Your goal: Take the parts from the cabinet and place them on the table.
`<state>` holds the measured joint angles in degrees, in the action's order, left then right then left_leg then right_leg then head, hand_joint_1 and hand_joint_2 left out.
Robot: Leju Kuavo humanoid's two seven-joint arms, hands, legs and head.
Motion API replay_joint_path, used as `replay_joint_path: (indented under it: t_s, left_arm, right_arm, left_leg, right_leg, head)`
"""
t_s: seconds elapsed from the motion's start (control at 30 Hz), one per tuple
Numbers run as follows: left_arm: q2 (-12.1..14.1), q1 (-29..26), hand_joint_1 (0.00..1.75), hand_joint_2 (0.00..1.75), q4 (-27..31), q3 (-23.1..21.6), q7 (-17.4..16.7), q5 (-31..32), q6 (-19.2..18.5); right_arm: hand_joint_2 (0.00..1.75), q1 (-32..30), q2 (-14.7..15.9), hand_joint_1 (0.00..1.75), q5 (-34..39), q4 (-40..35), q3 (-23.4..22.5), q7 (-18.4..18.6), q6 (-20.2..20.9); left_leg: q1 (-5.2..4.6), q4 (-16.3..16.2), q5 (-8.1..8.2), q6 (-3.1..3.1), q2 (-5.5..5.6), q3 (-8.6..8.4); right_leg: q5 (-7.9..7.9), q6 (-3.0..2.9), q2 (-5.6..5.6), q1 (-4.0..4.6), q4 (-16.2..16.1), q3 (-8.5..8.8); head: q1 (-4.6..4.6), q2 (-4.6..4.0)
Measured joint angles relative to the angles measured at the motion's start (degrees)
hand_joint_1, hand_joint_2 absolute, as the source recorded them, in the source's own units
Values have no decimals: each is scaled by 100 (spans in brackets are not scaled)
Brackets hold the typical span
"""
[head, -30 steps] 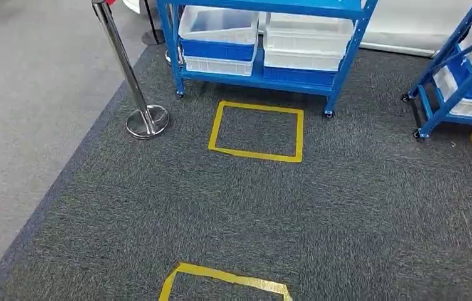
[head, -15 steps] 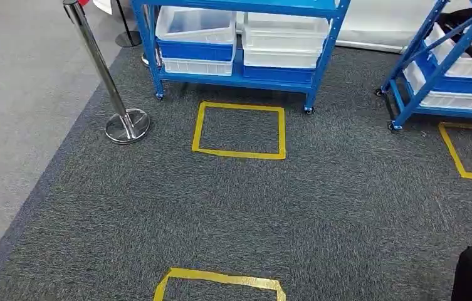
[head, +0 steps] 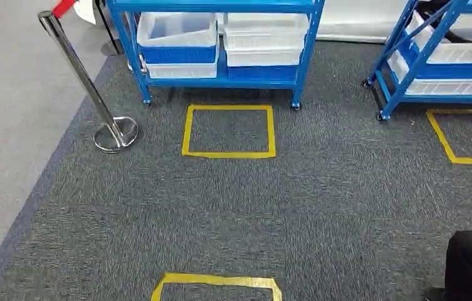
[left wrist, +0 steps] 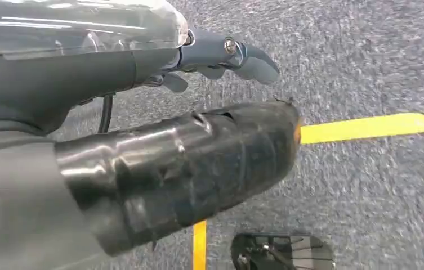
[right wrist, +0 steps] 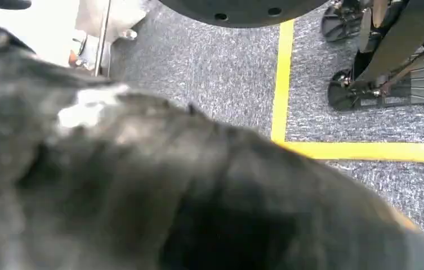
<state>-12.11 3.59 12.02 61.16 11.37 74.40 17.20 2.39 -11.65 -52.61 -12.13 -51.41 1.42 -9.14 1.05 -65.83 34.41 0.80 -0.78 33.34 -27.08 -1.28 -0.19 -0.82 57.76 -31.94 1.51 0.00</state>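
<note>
We judge the white bins [head: 177, 28] on the cabinet's [head: 220, 81] lowest shelf light, stiff, best gripped by their rims; whether our left hand [left wrist: 221, 53] and right hand [right wrist: 187, 197] have fingers apart or together, we cannot tell.

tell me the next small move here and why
Probably keep turning slightly to the right on the spot, getting no nearer the blue cabinet yet. The white and blue bins on its low shelf lie far across the carpet, out of reach from here. The left hand hangs over the floor and seems to hold nothing; the right hand is too blurred to judge.
</note>
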Motion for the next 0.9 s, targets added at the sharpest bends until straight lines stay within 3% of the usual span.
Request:
replay_joint_path:
  t_s: [0.03, 0.07, 0.1, 0.13, 0.2, 0.23, 0.27, 0.37, 0.4, 0.43, 0.47, 0.57, 0.6, 0.63, 0.67, 0.73, 0.77, 0.9]
  left_arm:
    - [2, -5, 0, 0, 0, 0, -2, 0, 2]
    - [2, -11, 0, 0, 0, 2, -2, 0, 0]
    - [2, -17, 0, 0, 0, 2, -2, 0, 0]
    - [2, -20, 0, 0, 0, 4, -2, 0, 0]
    - [4, -20, 0, 0, 0, 9, -9, 0, 0]
    - [9, -20, 0, 0, 0, 11, -9, 0, 0]
    - [28, -18, 0, 0, 0, 18, -15, 2, -2]
    - [28, -9, 0, 0, 0, 20, -33, 13, -2]
    - [28, -8, 0, 0, 0, 20, -39, 13, 0]
    - [20, -13, 0, 0, 0, 22, -46, 11, 7]
    - [20, -15, 0, 0, 0, 22, -46, 13, 7]
    - [20, -16, 0, 0, 0, 24, -50, 15, 7]
    - [20, -18, 0, 0, 0, 26, -52, 15, 7]
    - [20, -17, 0, 0, 0, 28, -52, 15, 7]
    - [20, -16, 0, 0, 0, 28, -54, 15, 7]
    - [20, -18, 0, 0, 0, 28, -52, 15, 7]
    - [20, -18, 0, 0, 0, 31, -55, 15, 7]
    - [20, 4, 0, 0, 0, 35, -55, 17, 15]
  right_arm:
    - [0, -2, 0, 0, 0, 0, 0, 0, 0]
    - [0, -4, 0, 0, 2, 0, 2, 0, 0]
    - [0, -5, 0, 0, 2, 0, 0, 0, 0]
    - [0, -5, 0, 0, 0, 0, 2, 2, 0]
    - [0, 0, 0, 0, -2, 0, 2, 13, -4]
    - [0, -2, -7, 0, -7, 0, 4, 15, -2]
    - [0, -1, -24, 0, -9, 2, 4, 18, 9]
    - [0, -5, -30, 0, -24, 2, 7, 15, 24]
    - [0, -3, -35, 0, -31, 2, 7, 15, 22]
    - [0, -5, -35, 0, -40, 2, 7, 15, 22]
    - [0, -6, -35, 0, -44, 2, 7, 15, 22]
    - [0, -7, -37, 0, -48, 2, 7, 15, 22]
    - [0, -7, -39, 0, -50, 2, 7, 15, 22]
    - [0, -10, -39, 0, -50, 2, 7, 15, 22]
    - [0, -13, -39, 0, -50, 2, 7, 15, 22]
    - [0, -14, -39, 0, -53, 2, 7, 15, 22]
    - [0, -10, -39, 0, -53, 2, 7, 15, 22]
    - [0, -11, -39, 0, -59, 2, 7, 11, 22]
  left_leg:
    - [0, -493, 205, 12, 18, 242]
    - [0, -858, 308, 19, 24, 425]
    - [0, -975, 261, 18, 23, 498]
    - [0, -806, 75, 7, 23, 439]
    - [-2, 147, -499, -46, 28, 22]
    - [-8, 631, -670, -96, 49, -178]
    - [-44, 748, -579, -126, 82, -210]
    - [-64, 747, -610, -159, 82, -205]
    - [-26, 805, -640, -203, 79, -222]
    - [0, 851, -676, -245, 42, -258]
    - [4, 870, -685, -290, 40, -261]
    - [1, 869, -679, -305, 9, -244]
    - [2, 868, -677, -303, 4, -248]
    - [5, 867, -674, -298, 4, -256]
    - [7, 865, -666, -287, 7, -269]
    - [8, 860, -635, -239, 11, -314]
    - [-31, 834, -611, -197, 9, -305]
    - [-23, 859, -618, -66, -3, -316]
  right_leg:
    - [-6, -13, 8, 13, 2, -2]
    - [-12, -22, 22, 24, 10, -3]
    - [-17, -28, 37, 32, 20, 1]
    - [-25, -30, 61, 37, 31, 8]
    - [-57, -7, 110, 42, 72, 24]
    - [-77, 8, 120, 42, 90, 19]
    - [-96, 41, 122, 85, 134, -7]
    - [-68, 123, 127, 50, 108, -23]
    - [-75, 158, 128, 76, 111, -11]
    - [-140, 183, 116, 44, 185, -15]
    - [-311, 200, 88, 51, 396, -117]
    - [-912, 261, 81, 13, 1680, -747]
    - [-914, 271, 75, 1, 1887, -852]
    - [-775, 281, 65, -12, 1776, -800]
    - [-547, 283, 50, -26, 1440, -630]
    - [-28, 256, 9, -47, 329, -64]
    - [-113, 241, -16, -19, 118, 25]
    - [-85, 136, 23, 15, 103, -15]
  head:
    - [0, 0]
    - [0, 0]
    - [0, 0]
    - [0, 0]
    - [0, 0]
    - [0, 0]
    - [2, 0]
    - [2, 0]
    - [7, 0]
    - [2, 0]
    - [26, 0]
    - [22, 0]
    - [20, 0]
    - [22, 0]
    - [20, 0]
    - [22, 0]
    - [22, 0]
    - [13, 0]
